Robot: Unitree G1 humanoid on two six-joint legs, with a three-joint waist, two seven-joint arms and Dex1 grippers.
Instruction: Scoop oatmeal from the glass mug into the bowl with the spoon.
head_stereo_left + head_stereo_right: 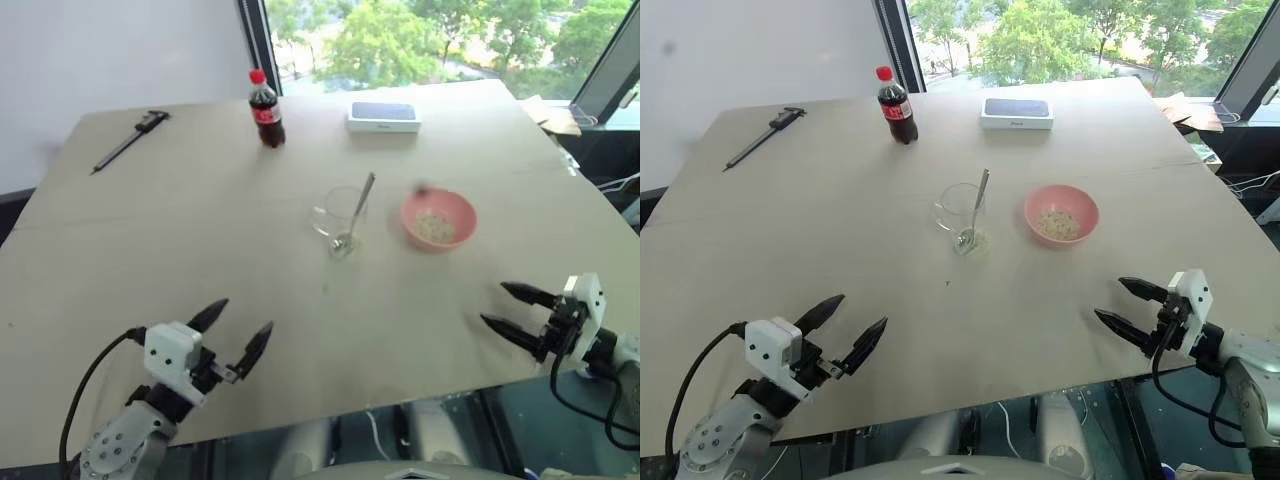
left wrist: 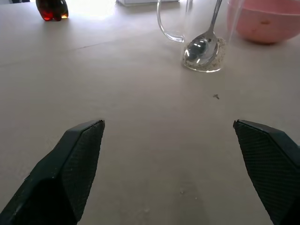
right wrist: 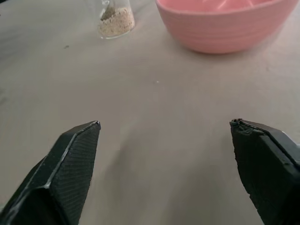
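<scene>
Spoon (image 1: 358, 210) is standing in the glass mug (image 1: 340, 220), mid-counter, left of the bowl (image 1: 438, 220). Both claws, left (image 1: 232, 340) and right (image 1: 508, 310), are gaping empty near edge. Handle looks thin, stiff, slick; best pinched high.

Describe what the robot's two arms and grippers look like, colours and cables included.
Each arm ends in a gripper of two black, pointed, tapering fingers: left gripper, right gripper. The finger pads are finely textured. A white boxy block sits behind the fingers on each wrist. The left arm is grey metal with a round joint housing, and a black cable loops along each arm.
</scene>
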